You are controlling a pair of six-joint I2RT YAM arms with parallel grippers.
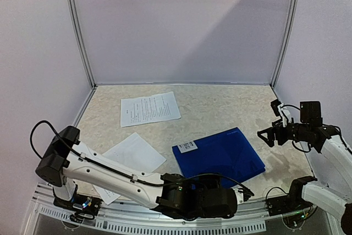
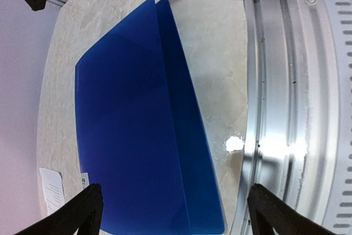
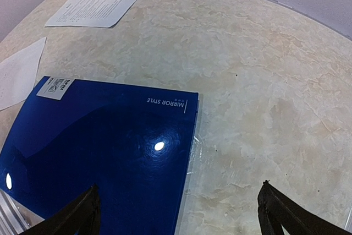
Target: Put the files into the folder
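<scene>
1. Files (image 1: 133, 154): one sheet at the folder's 9 o'clock, and a printed sheet (image 1: 149, 108) at 11 o'clock.
2. Folder (image 1: 220, 155): closed, flat on the table (image 1: 220, 103).
3. Your left gripper (image 2: 173, 216): at the folder's 5 o'clock, fingers spread, empty.
4. Your right gripper (image 3: 181, 216): at 3 o'clock, fingers spread, empty.

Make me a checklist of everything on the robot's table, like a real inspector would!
Surface: pale marbled table, flat and dry-looking.
Job's things: blue folder lies flat and closed, with a white label at one corner. Both files are outside it: a printed sheet near the back, and a second sheet beside the folder, partly under the left arm.
Clutter: nothing seen.
Claws: left claw open above the folder, holding nothing; right claw open above the folder's edge, holding nothing.
Cables: black cable loops along the left arm.
Surroundings: white walls; metal rail at the near edge.
</scene>
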